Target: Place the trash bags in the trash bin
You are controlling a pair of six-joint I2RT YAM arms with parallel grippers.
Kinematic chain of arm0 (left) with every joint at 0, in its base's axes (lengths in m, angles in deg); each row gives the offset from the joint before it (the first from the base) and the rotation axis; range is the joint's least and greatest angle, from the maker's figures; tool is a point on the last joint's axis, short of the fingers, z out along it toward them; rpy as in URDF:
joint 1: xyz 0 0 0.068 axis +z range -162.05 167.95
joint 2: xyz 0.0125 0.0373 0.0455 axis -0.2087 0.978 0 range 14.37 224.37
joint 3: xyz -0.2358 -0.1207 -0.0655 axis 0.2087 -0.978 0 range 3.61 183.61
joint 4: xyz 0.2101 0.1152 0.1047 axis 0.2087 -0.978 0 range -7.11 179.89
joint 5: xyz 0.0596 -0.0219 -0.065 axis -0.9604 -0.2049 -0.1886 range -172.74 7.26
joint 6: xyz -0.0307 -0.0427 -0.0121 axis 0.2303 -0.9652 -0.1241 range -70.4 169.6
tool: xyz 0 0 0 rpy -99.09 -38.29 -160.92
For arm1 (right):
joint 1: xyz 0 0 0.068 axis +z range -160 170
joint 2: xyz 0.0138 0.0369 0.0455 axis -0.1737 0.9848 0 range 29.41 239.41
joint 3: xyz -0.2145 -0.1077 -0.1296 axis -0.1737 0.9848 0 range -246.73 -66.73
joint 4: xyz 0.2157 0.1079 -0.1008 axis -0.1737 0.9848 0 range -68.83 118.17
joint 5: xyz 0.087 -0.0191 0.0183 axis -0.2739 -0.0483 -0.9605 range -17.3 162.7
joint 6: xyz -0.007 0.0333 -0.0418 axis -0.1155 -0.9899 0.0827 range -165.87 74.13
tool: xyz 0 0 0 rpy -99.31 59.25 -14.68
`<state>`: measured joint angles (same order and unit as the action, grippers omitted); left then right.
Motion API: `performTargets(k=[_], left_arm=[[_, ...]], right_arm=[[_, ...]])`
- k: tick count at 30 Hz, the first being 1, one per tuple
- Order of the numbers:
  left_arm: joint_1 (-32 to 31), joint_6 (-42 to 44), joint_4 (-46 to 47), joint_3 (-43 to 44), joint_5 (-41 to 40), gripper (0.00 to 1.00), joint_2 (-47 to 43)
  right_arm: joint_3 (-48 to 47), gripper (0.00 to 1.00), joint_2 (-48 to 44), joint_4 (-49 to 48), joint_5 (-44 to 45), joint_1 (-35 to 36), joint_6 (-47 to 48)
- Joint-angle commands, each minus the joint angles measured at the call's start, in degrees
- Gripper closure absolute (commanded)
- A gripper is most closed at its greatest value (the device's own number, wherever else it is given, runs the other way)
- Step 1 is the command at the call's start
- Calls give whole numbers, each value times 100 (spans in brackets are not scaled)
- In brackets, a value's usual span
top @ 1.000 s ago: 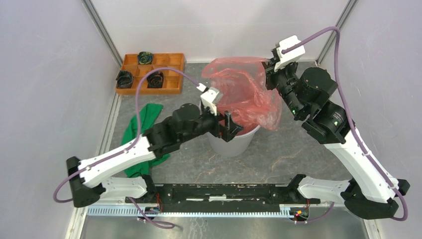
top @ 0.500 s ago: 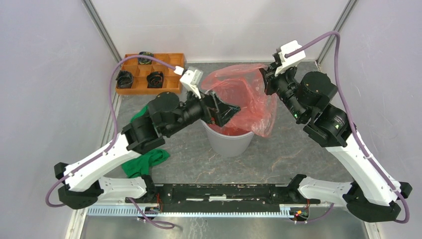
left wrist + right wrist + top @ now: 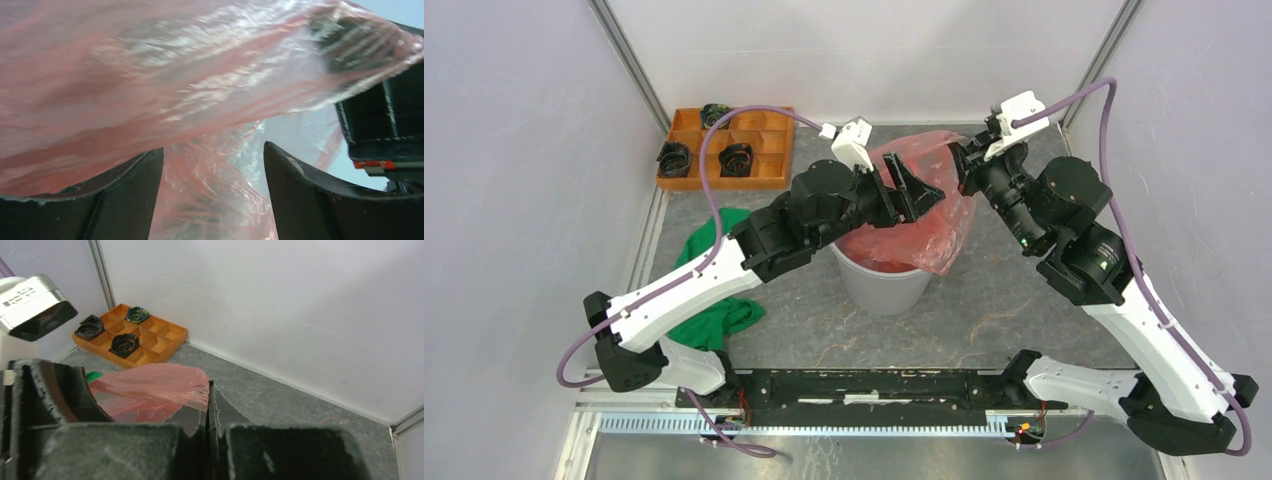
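The red-orange trash bag (image 3: 924, 228) hangs over the pale grey trash bin (image 3: 886, 288), its lower part inside the rim and one side draped down the bin's right. My right gripper (image 3: 964, 168) is shut on the bag's far right edge, and the right wrist view shows the pinch (image 3: 207, 390) with the film (image 3: 150, 387) spread to its left. My left gripper (image 3: 927, 193) is open, high against the bag's upper part. In the left wrist view its fingers (image 3: 130, 200) stand wide apart with bag film (image 3: 210, 95) between and above them.
A brown compartmented tray (image 3: 724, 183) with small black rolls (image 3: 736, 158) sits at the far left and also shows in the right wrist view (image 3: 160, 347). A green cloth (image 3: 709, 250) lies left of the bin, under my left arm. Walls stand close behind and to both sides.
My left gripper rose from the bin's near-left rim and moved right and farther back, up against the bag's upper part. My right gripper barely moved, still holding the bag's edge.
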<state>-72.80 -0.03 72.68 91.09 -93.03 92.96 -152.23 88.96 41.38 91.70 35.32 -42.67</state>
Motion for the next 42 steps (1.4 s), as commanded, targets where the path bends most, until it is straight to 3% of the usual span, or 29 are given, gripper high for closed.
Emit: performTargets(k=[1, 7, 14, 18, 24, 29, 33, 42], left_arm=[[151, -557, -43, 311, -284, 22, 81], [345, -502, -139, 558, 73, 33, 413], [389, 255, -169, 977, 812, 44, 723], [458, 600, -377, 981, 882, 67, 631], [564, 1226, -395, 641, 300, 97, -109], [564, 1606, -281, 47, -236, 98, -1025], [564, 1677, 81, -693, -217, 98, -1712], [564, 1438, -27, -1105, 286, 98, -1834]], right_arm=[[102, 100, -220, -387, -81, 4, -39], [181, 99, -287, -482, -160, -1, -39], [208, 99, -269, -509, -101, 3, -30], [208, 99, -258, -508, -3, 4, -8], [246, 99, -255, -461, 206, 3, 1], [240, 99, -234, -406, 196, 7, -165], [295, 99, -207, -356, 124, -2, -289], [94, 98, -189, -63, 272, 2, -311]])
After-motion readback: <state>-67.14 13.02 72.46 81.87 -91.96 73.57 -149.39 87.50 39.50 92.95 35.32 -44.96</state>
